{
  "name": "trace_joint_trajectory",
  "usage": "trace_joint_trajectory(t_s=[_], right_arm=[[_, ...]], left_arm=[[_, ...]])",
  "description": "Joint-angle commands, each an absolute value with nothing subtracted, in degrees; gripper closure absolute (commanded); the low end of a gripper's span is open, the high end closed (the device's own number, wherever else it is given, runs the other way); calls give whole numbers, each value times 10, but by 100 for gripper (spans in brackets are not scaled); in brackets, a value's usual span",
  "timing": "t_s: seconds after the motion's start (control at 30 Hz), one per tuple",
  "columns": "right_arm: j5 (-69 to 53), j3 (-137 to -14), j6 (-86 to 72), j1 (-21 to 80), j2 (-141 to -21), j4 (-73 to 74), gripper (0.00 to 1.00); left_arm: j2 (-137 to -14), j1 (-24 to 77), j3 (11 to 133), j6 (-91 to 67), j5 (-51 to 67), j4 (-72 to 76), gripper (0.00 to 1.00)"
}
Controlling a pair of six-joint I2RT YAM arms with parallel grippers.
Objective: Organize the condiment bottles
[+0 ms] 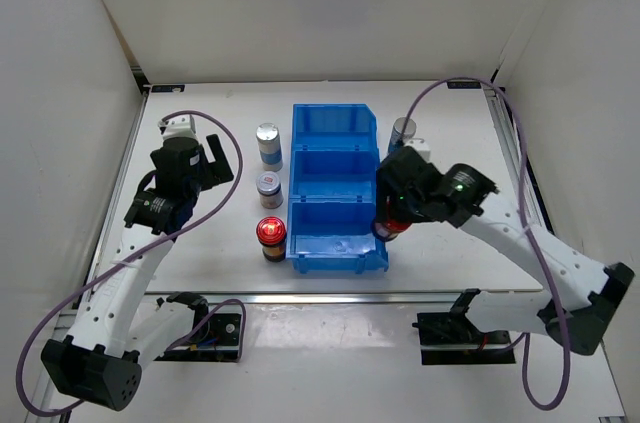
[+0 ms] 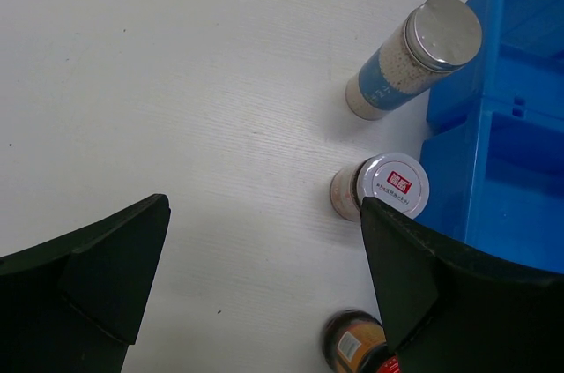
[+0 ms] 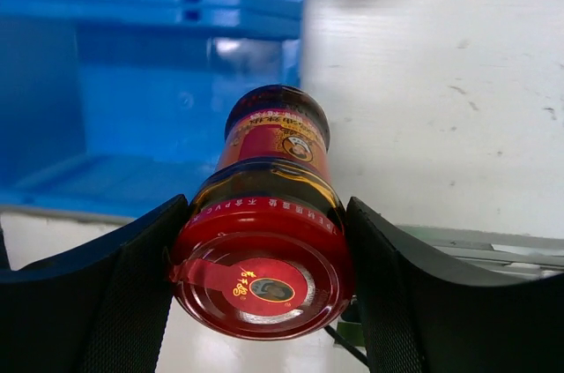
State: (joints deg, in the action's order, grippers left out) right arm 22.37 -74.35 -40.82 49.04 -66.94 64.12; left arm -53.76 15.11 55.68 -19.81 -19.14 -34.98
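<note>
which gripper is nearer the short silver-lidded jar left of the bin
Left. The left gripper hangs open beside the silver-lidded jar; the right gripper is across the bin, holding a red-lidded jar.

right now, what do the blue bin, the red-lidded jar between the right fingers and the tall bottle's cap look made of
Blue bin: likely moulded plastic, glossy; uniform colour, glare on its walls.
Red-lidded jar: body probably glass, amber and see-through at the shoulder; lid shiny red, metal or plastic, unclear.
Tall bottle's cap: apparently metal, shiny silver, possibly metallised plastic.
</note>
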Motion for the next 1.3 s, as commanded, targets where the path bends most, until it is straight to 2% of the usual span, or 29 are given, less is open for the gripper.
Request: trace_joint_trajectory(t_s=[0.0, 0.53, 0.63, 0.73, 0.77, 0.8, 0.83, 0.9, 1.03, 1.27], right_arm=[[238, -778, -430, 538, -710, 603, 100], [200, -714, -452, 555, -859, 474, 100], [194, -708, -459, 555, -886, 474, 91], [201, -708, -465, 555, -893, 474, 86], [212, -708, -465, 555, -893, 479, 67], [217, -714, -470, 555, -893, 485, 52], [223, -714, -470, 561, -886, 490, 25], [249, -732, -475, 567, -880, 521, 0], [313, -752, -483, 593, -837, 549, 0], [314, -715, -472, 606, -767, 521, 0]], left_arm=[[-526, 152, 562, -209, -205, -355, 0], [-542, 152, 538, -250, -161, -360, 0], [-548, 152, 532, -286, -139, -360, 0], [-564, 152, 537, -253, -70, -360, 0], [-564, 152, 542, -244, -54, -360, 0], [-564, 157, 542, -231, -41, -360, 0], [-564, 167, 542, -231, -19, -360, 0], [-550, 181, 537, -218, 3, -360, 0], [-518, 214, 543, -225, 58, -384, 0], [-531, 293, 532, -267, 68, -428, 0]])
